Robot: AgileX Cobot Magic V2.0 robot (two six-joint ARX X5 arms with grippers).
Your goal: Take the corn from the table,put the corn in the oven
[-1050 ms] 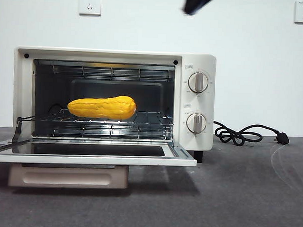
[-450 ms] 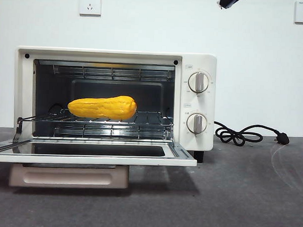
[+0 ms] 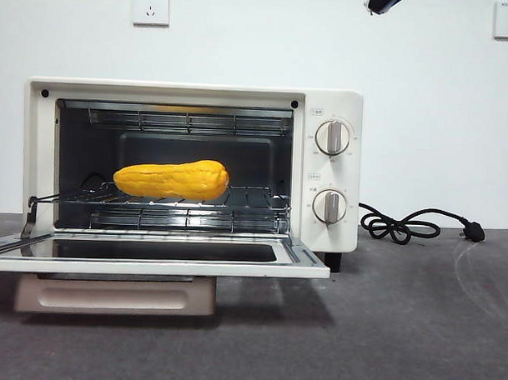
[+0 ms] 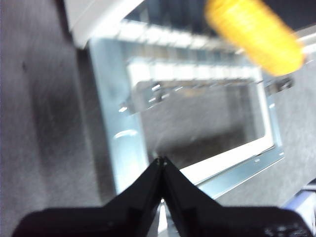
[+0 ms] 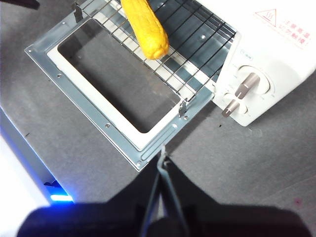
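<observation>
Left gripper [image 4: 162, 165], jaws pressed together and empty, hangs just left of the open door [image 4: 197, 123]. Right gripper [image 5: 164, 160], also closed on nothing, hangs high over the door's corner. The corn [image 3: 172, 179] lies on the rack [image 3: 237, 208] inside the oven [image 3: 332, 105], at nine o'clock of the knobs [image 3: 332, 137]. It looks light, stiff and bumpy; mid-cob seems the best hold. Only the front view shows the cord [image 3: 403, 225] at three o'clock; only the right wrist view shows the oven's top.
</observation>
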